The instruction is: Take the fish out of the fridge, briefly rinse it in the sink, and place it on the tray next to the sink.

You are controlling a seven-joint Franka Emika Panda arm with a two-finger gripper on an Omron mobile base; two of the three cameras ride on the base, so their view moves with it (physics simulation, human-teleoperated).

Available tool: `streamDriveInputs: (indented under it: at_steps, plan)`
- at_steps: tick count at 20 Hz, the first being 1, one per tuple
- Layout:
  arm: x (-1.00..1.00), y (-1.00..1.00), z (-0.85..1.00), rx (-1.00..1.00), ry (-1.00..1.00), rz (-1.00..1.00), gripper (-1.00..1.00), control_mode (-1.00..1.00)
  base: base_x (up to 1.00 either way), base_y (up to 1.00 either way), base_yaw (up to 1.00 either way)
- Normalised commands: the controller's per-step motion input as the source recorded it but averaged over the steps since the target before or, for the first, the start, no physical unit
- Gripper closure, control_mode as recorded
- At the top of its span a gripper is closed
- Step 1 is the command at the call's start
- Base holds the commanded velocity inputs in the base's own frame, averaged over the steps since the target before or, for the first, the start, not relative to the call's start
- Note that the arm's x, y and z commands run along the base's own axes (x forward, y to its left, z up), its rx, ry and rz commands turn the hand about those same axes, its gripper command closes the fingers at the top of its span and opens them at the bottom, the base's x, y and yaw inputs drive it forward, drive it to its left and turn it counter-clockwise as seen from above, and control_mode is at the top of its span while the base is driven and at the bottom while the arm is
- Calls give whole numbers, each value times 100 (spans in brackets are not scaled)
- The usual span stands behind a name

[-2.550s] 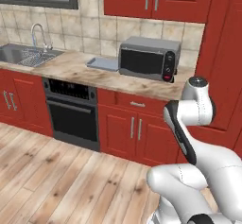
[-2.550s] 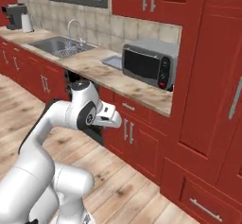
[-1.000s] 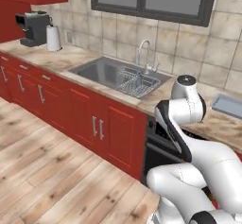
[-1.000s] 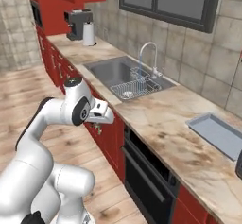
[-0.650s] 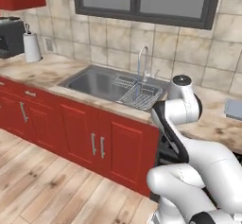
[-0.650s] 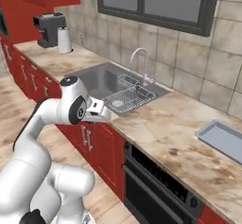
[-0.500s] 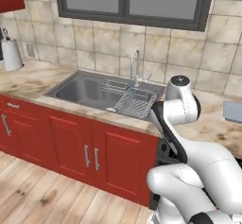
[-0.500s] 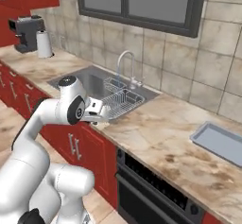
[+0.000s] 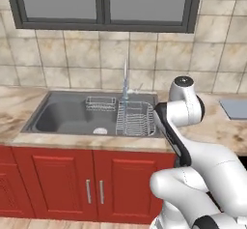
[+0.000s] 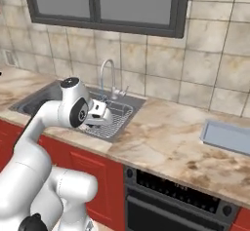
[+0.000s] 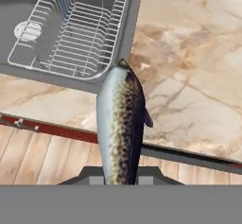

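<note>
Fish [image 11: 121,124] between the gripper [image 11: 121,175] fingertips — upright, over counter edge

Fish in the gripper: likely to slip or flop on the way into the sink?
The fish sticks straight out from the gripper without drooping, so probably stiff. Its smooth, tapered, glossy body looks apt to slip. Held at one end only, it may pivot when lowered over the sink.

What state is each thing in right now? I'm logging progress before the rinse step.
fish: held in the gripper, above the counter edge, not yet in the basin.
sink: water visible, wire racks inside.
tap: water running.
tray: nothing on it, lying on the counter right of the sink.
</note>
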Motion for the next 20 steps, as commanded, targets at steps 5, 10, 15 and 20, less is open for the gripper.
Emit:
streamDriveInputs:
  at_steps: [5,10,15,20]
  plan:
    - [0,0,0,0,0,0,100,100,44,42,-57]
    - [0,0,0,0,0,0,100,100,52,49,-52]
    - [0,0,0,0,0,0,100,100,61,25,-27]
    - [0,0,0,0,0,0,100,100,50,45,-6]
